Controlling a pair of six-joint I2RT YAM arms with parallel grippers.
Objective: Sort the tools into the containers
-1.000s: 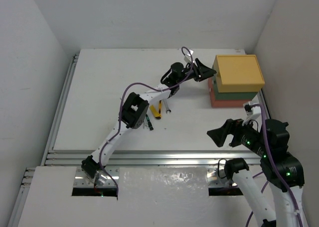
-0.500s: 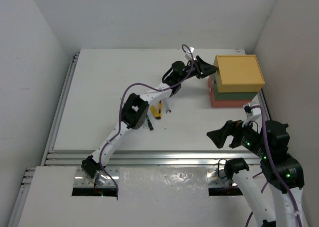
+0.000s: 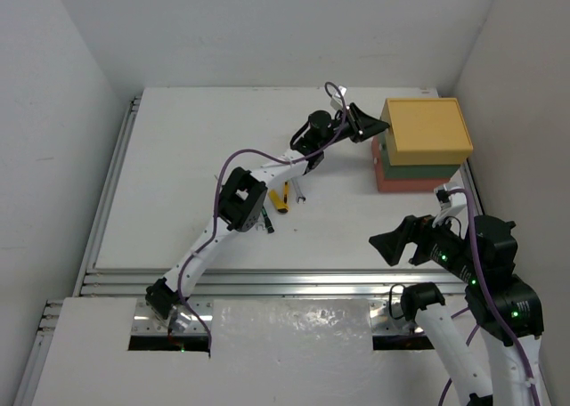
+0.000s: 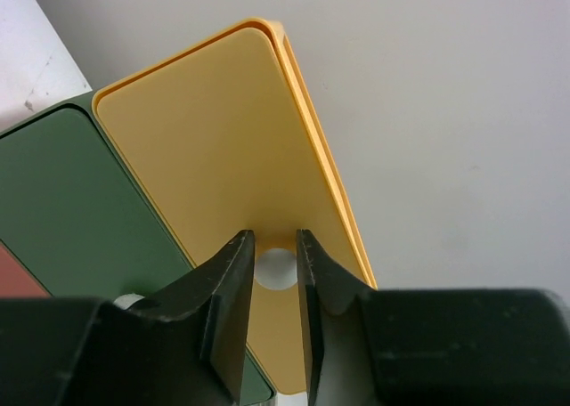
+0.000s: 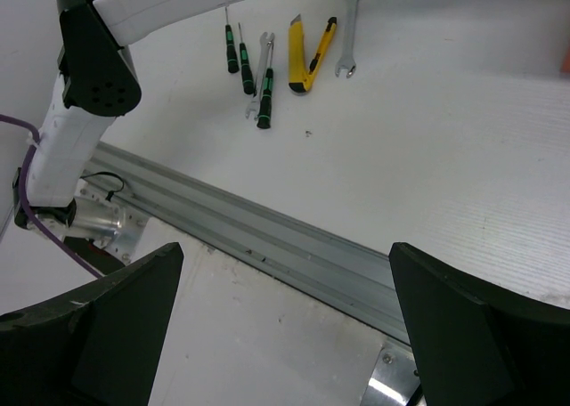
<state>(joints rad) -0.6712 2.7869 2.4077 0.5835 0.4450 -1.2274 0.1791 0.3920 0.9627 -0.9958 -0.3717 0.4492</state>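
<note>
Left gripper point(image 4: 273, 241) at the left face of the stack of trays point(image 3: 420, 161), against the front panel of the yellow tray point(image 4: 223, 139), the topmost. Fingers point(image 4: 227, 290) drawn close, a narrow slit between them, framing a round white knob on that panel. Not discernible whether pinching the knob or only touching it. Beneath the yellow tray, the dark green tray point(image 4: 80, 210); beneath that, a corner of the red-orange tray point(image 4: 13, 277).

Left arm point(image 3: 267, 170) stretched long and low over the table point(image 3: 178, 139) from its base to the stack, elbow raised well left of the stack, purple cable point(image 3: 258, 152) looped along it.

Tools loose on the table well left of the stack, beside and partly under the left forearm, outside every tray: three green-handled screwdrivers point(image 5: 247, 68), two silver open-end wrenches point(image 5: 350, 28), two yellow-and-black utility knives point(image 5: 296, 59) meeting in a V.

Right gripper point(image 5: 285, 272) spread wide, nothing between its fingers. Held above the aluminium rail point(image 5: 267, 237) at the table's near edge, well apart from the stack and on its base-ward side, pointing left. Right arm point(image 3: 481, 272) folded back over its base.
</note>
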